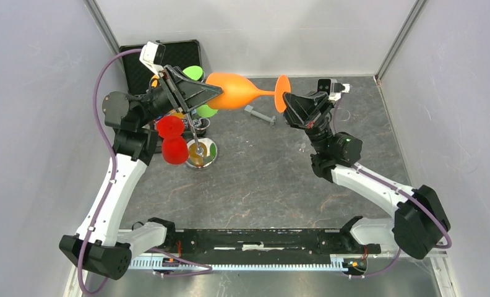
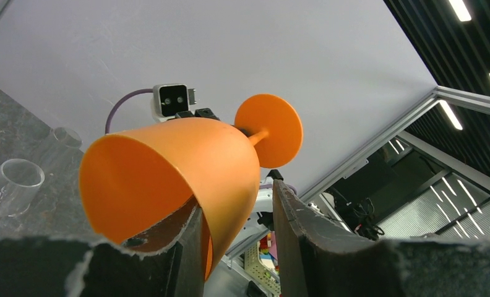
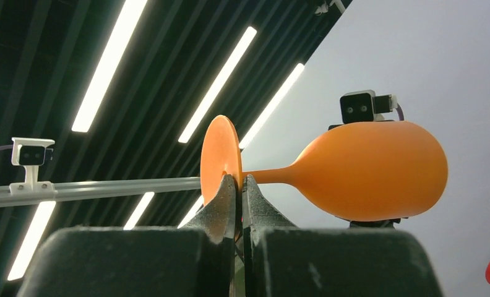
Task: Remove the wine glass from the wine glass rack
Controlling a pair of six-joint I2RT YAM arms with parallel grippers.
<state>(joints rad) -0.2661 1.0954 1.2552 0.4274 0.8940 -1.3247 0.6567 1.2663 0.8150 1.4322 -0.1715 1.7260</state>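
Right pincer [image 3: 238, 182] pinched tight on foot [image 3: 216, 151] of orange wine glass [image 1: 233, 91]; left pincer [image 2: 236, 195] part-open, astride bowl wall [image 2: 187, 161]. Glass horizontal, right of wine glass rack [image 1: 204, 150], unhooked. Judgement: steady foot grip, carry level.

The orange wine glass [image 1: 236, 91] lies sideways in mid-air near the far edge. The silver wine glass rack [image 1: 203, 152] stands upright, far left.

Top view is bright and even, just soft shadows on the grey surface [image 1: 273, 185]. Right wrist view stares up at long ceiling light strips [image 3: 109, 62] that blow out white. The wine glass [image 3: 366, 170] is sharp, but the right gripper [image 3: 239, 185] up close is dark and soft.
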